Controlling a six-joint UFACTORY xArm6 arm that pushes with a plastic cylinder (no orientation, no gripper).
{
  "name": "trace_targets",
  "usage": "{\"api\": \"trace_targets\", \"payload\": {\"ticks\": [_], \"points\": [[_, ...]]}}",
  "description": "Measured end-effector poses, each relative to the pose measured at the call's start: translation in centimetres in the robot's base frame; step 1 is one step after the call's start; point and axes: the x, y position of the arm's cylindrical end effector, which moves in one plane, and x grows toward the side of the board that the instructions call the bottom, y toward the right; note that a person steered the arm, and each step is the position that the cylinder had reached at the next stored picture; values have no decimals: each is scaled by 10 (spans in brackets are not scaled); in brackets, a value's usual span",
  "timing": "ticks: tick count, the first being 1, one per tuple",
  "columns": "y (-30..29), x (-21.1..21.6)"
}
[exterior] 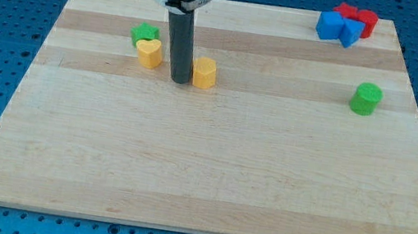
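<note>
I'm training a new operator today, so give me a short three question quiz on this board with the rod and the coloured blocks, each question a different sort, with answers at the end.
1. True or false: my tip stands just left, in the view, of the yellow hexagonal block.
2. Which block lies alone toward the view's right? A. green cylinder B. yellow heart block C. green block at the view's left
3. Fill in: at the view's top right, the blue blocks sit beside ___ blocks.

Key: 1 true; 2 A; 3 red.
</note>
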Motion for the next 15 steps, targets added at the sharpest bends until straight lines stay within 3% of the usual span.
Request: {"api": "trace_targets", "payload": {"ticks": [2, 4, 6, 7, 9, 10, 11, 13, 15], "points": [[10, -9], [83, -33], [89, -71], [118, -68], [204, -20], [212, -26], [195, -74], [75, -60], [126, -35]]}}
